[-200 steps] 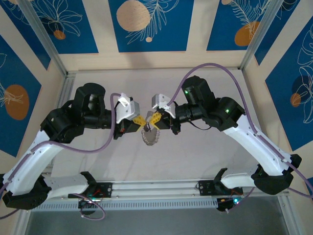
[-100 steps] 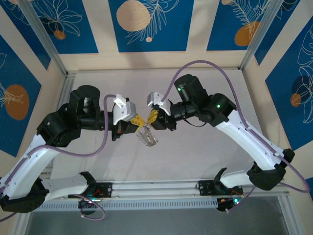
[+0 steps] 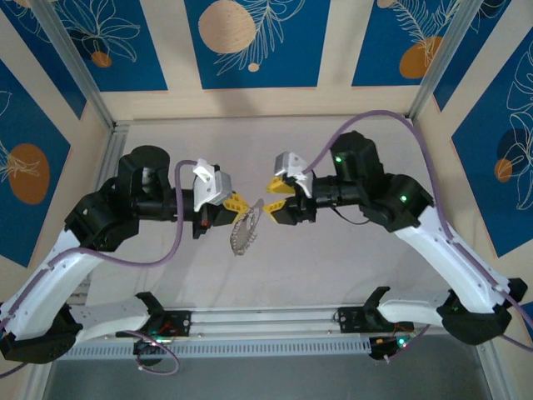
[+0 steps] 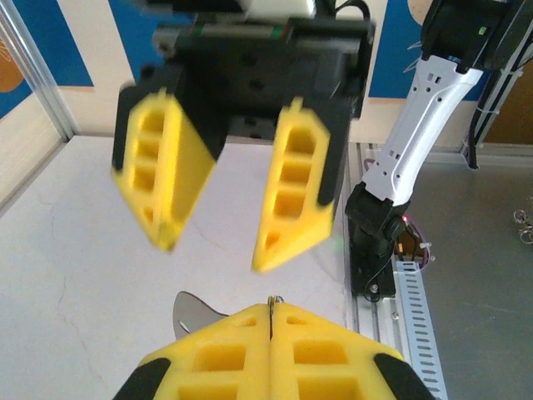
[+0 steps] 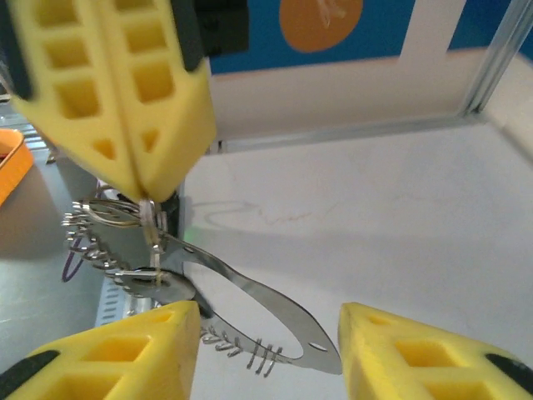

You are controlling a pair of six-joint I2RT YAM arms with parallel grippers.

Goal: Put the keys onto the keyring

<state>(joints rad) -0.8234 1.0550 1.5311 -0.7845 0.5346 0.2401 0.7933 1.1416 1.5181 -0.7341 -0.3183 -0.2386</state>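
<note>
Two grippers meet nose to nose above the middle of the white table (image 3: 350, 258). The left gripper (image 3: 236, 202) is clamped tight on the keyring (image 3: 244, 233), which hangs tilted from its tips, clear of the tabletop. The right gripper (image 3: 273, 197) stands just beside it with jaws parted, gripping nothing.

Right wrist view gives the detail the overhead lacks: the keyring (image 5: 250, 304) is a thin flat grey metal hoop, its outer rim fringed with tiny silvery wire pieces. It passes between the right gripper's own spread yellow fingers (image 5: 141, 350), touching neither that I can tell. The left gripper (image 5: 146, 196) pinches the hoop's upper edge. At that pinch sit the keys (image 5: 112, 211), a small oval loop with a pale strip below; whether they are threaded on the hoop I cannot tell.

An orange rim (image 5: 12, 154) is at the frame's left edge; contents hidden.

Left wrist view: the left gripper's pads (image 4: 271, 350) are pressed together with a metal sliver at the seam; a curve of the keyring (image 4: 196, 312) shows below. The right gripper (image 4: 215, 254) faces it, fingers apart.
</note>
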